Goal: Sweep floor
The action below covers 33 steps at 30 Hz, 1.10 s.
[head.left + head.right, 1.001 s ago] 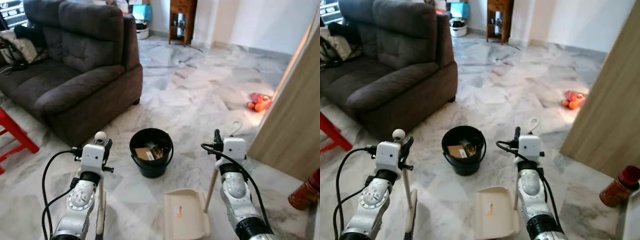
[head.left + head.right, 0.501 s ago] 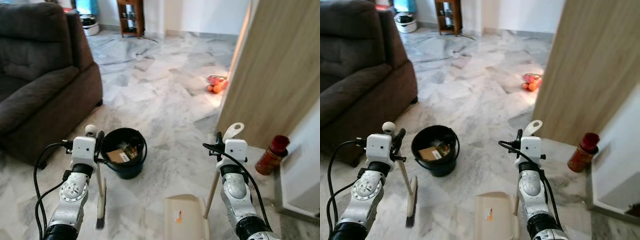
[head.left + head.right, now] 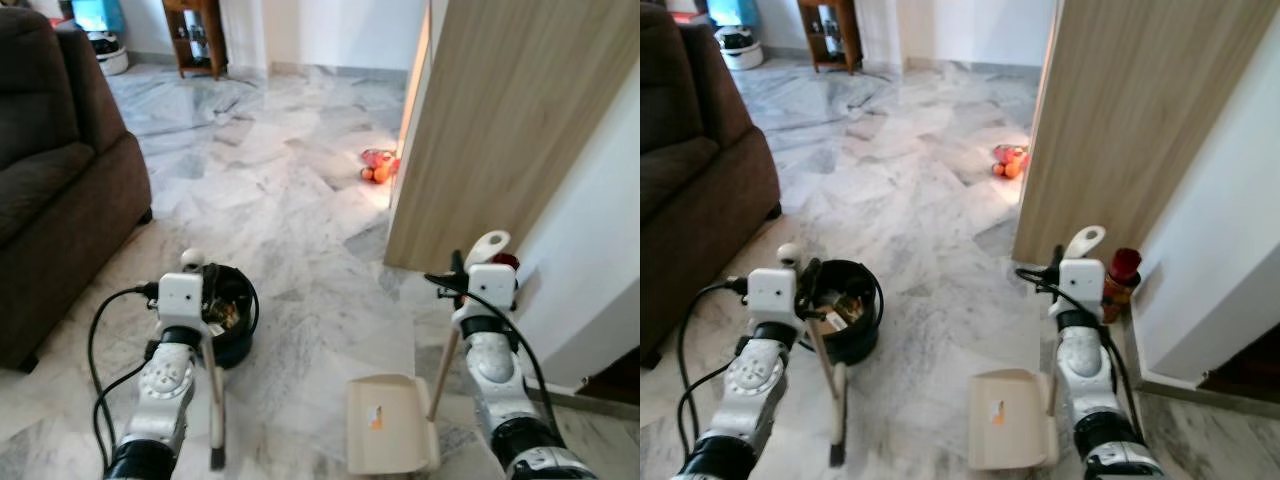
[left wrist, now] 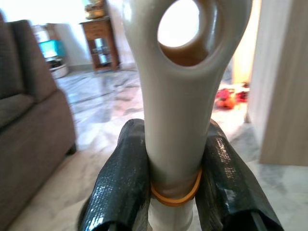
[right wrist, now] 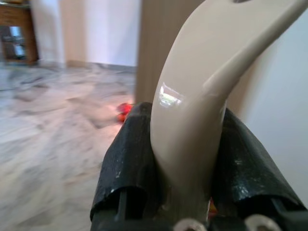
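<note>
Marble floor [image 3: 300, 200], grey-veined and glossy, extends from the robot to the far wall. Sofa [image 3: 50, 190], dark brown fabric, stands on the floor at the robot's left. Wooden panel [image 3: 500, 130], light-grained, stands upright at the right, beside a white wall [image 3: 600, 260]. A wooden cabinet [image 3: 195, 35] stands against the far wall.

Bucket [image 3: 848, 320], black and round, rests on the floor just ahead of the left arm. It contains a piece of cardboard and mixed scraps; individual items cannot be identified.

Dustpan [image 3: 388, 437], cream plastic with a small orange label on its tray, sits flat on the floor in front of the right arm. Its long handle rises at a slight tilt and ends in a hanging loop.

Broom [image 3: 837, 415], cream handle with dark bristles, hangs nearly upright beside the bucket, bristles at floor level.

Left tool [image 4: 174, 183]: both black fingers are clamped against the broom handle just below its hanging hole, above an orange band.

Right tool [image 5: 190, 163]: both fingers are closed tight on the dustpan handle below its curved top.

Orange and red objects [image 3: 377, 168] lie on the floor near the panel's far edge. A red container [image 3: 1120, 275] stands at the wall base.
</note>
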Available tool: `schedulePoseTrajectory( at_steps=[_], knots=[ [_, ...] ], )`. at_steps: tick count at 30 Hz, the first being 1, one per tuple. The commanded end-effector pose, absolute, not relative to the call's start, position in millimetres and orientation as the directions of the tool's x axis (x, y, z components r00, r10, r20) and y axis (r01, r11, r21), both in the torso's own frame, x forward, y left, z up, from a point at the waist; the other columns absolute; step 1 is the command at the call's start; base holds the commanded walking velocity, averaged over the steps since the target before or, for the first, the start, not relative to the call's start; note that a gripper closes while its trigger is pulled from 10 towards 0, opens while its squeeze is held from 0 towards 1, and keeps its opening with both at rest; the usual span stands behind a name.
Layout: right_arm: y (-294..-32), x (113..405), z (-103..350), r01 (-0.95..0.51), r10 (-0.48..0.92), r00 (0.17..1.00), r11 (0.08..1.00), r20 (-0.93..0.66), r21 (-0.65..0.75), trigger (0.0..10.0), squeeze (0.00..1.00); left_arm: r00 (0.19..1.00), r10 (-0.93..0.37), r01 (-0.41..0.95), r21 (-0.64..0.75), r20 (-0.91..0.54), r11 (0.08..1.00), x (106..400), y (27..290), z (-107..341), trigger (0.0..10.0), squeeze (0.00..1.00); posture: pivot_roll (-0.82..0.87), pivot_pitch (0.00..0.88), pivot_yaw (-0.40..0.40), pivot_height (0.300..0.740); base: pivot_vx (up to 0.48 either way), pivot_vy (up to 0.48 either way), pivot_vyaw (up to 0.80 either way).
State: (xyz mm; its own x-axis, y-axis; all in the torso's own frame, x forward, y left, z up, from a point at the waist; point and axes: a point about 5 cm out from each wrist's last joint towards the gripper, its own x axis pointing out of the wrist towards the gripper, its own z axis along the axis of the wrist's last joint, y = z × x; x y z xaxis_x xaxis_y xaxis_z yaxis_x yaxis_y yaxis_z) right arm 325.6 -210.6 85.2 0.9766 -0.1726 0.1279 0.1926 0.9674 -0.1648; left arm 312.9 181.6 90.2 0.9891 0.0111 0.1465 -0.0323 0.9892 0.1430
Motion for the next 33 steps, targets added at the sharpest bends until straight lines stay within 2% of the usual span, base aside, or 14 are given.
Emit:
schedulePoseTrajectory(
  at_steps=[1, 6, 12, 19, 28, 33],
  knots=[
    [-223, 331, 100, 0.230, -0.202, 0.962, 0.962, 0.182, -0.150, 10.0, 0.00, 0.981, 0.001, -0.033, 0.159, 0.196, 0.987, 319, 176, 100, 10.0, 0.00, 0.01, 0.000, -0.034, 0.740, 0.000, 0.000, -0.80],
    [-236, 325, 99, 0.261, -0.234, 0.956, 0.954, 0.178, -0.145, 10.0, 0.00, 0.979, -0.003, -0.032, 0.168, 0.204, 0.985, 315, 175, 97, 10.0, 0.00, 0.01, 0.000, -0.042, 0.740, 0.000, 0.000, -0.80],
    [-234, 324, 97, 0.251, -0.224, 0.959, 0.956, 0.175, -0.155, 10.0, 0.00, 0.980, 0.017, -0.053, 0.174, 0.200, 0.983, 311, 186, 94, 10.0, 0.00, 0.02, 0.000, -0.022, 0.740, 0.000, 0.000, -0.80],
    [-213, 321, 85, 0.216, -0.198, 0.969, 0.969, 0.146, -0.118, 10.0, 0.00, 0.976, 0.069, -0.105, 0.168, 0.204, 0.980, 305, 210, 97, 10.0, 0.00, 0.07, 0.000, 0.009, 0.740, 0.000, 0.000, -0.11],
    [-184, 314, 72, 0.145, -0.135, 0.984, 0.986, 0.117, -0.085, 10.0, 0.00, 0.970, 0.131, -0.173, 0.204, 0.203, 0.964, 274, 241, 96, 10.0, 0.00, 0.18, 0.000, -0.008, 0.740, 0.000, 0.000, -0.80],
    [-180, 313, 72, 0.140, -0.131, 0.985, 0.987, 0.115, -0.074, 10.0, 0.00, 0.969, 0.133, -0.178, 0.217, 0.209, 0.960, 267, 244, 99, 10.0, 0.00, 0.23, 0.000, -0.010, 0.740, 0.000, 0.000, -0.80]
  ],
)
